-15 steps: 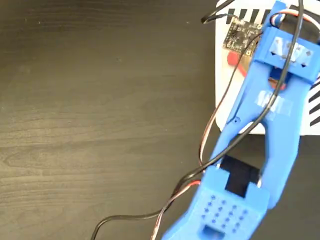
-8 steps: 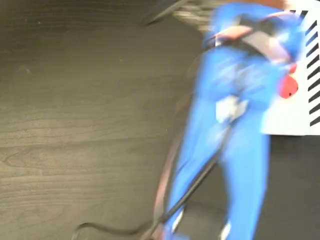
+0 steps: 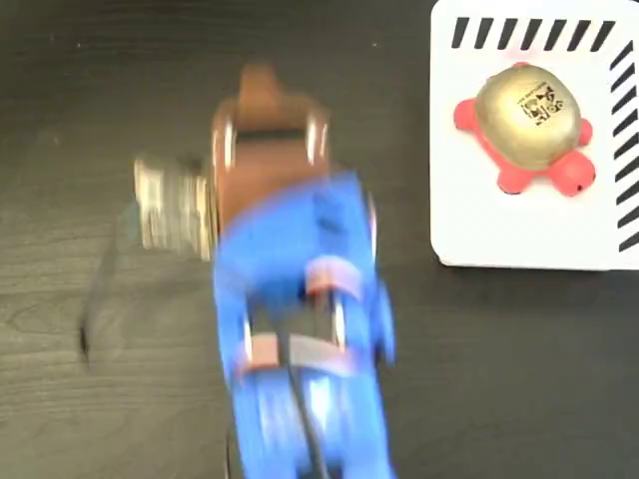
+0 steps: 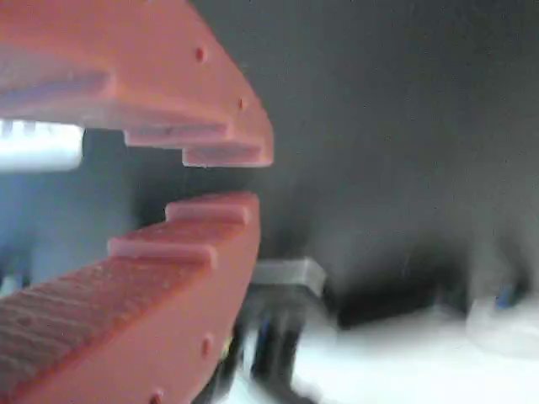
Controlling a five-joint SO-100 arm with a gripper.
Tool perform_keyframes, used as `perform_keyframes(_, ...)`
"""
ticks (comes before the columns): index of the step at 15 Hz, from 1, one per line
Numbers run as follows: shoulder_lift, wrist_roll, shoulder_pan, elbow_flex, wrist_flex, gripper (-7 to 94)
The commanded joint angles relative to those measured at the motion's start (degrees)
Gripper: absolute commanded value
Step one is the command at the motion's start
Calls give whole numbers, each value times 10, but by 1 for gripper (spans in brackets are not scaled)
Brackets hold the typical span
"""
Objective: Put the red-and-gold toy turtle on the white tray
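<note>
Fixed view: I see the turtle [image 3: 526, 130] lying on the white tray [image 3: 499, 235] at 2 o'clock of the frame, gold shell up, red head toward 4 o'clock. The blue arm [image 3: 300, 349], motion-blurred, sits over the dark table [image 3: 100, 100] at centre, well apart from the tray.

Wrist view: I see the claw [image 4: 221, 179] with its orange fingers [image 4: 168, 261] slightly parted, holding nothing.

The red-and-gold toy turtle [image 3: 527, 128] sat upright, gold shell with black print facing up and coral-red head at lower right in the fixed view, on the white tray [image 3: 499, 235] with its slanted dark-striped border.
</note>
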Motion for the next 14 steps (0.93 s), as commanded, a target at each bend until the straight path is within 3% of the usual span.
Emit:
perform_keyframes(1, 162, -6, -15, 122, 54, 0)
perform_keyframes(9, 510, 4, -25, 238, 425, 0)
perform_keyframes(14, 512, 11, -21, 236, 442, 0)
